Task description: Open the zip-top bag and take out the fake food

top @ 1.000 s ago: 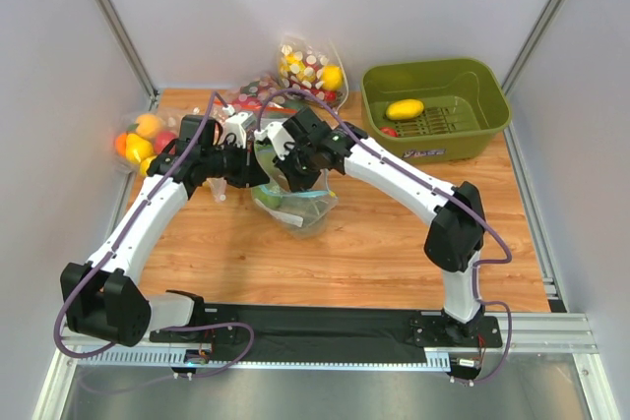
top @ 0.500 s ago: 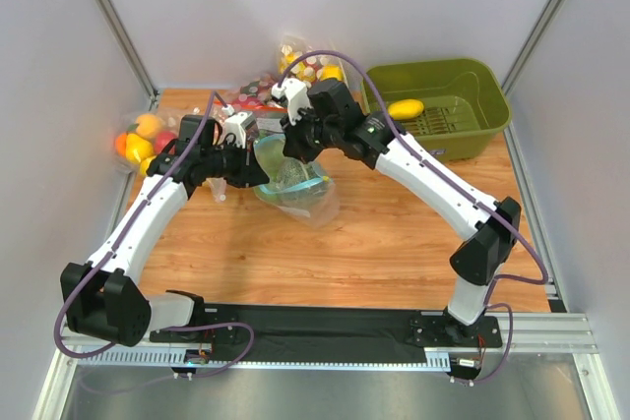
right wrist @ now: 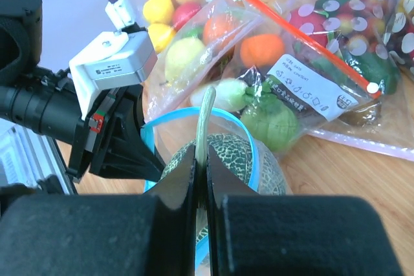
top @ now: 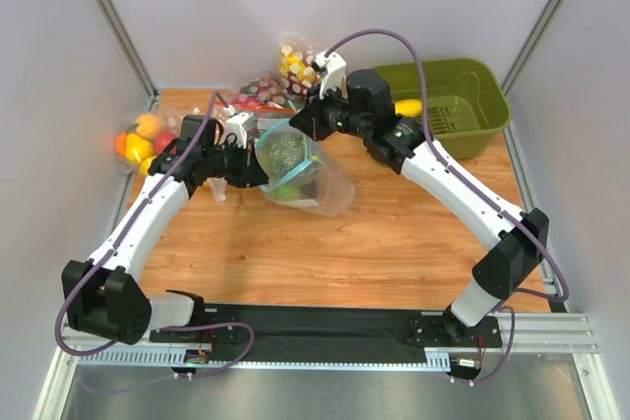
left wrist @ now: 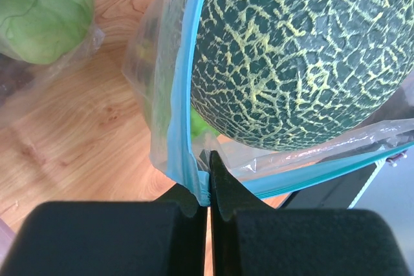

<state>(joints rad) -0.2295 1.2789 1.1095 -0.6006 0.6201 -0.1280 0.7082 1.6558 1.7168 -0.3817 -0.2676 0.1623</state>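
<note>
Your zip-top bag (top: 300, 169) sits mid-table, toward the far left, with its teal mouth stretched into a ring between the two arms. Your left gripper (top: 254, 166) has its jaws pressed together on the near-left rim; the left wrist view shows the fingers (left wrist: 223, 189) pinching the blue zipper strip (left wrist: 184, 95) flat, with no gap between them. Your right gripper (top: 313, 125) is closed narrow on the pale stem (right wrist: 205, 121) of a netted green melon (top: 287, 152), which sits in the bag's mouth.

Look at your room. Behind the bag it's crowded: a polka-dot bag (top: 300, 66) leans at the back wall, a clear bag with a red zipper (right wrist: 304, 75) lies just beyond the melon, and a bag of orange and yellow fruit (top: 138, 140) sits against the left wall. The green bin (top: 438, 105) holds the far right corner with a yellow lemon shape (top: 406, 108) inside. The bare wood lies in front and to the right of the bag.

The overhead hides the pinch points. The left wrist view shows a green ball (left wrist: 42, 14) low inside the plastic, left of the melon; only the right wrist view shows the white label (right wrist: 307, 88) on the red-zippered bag.
</note>
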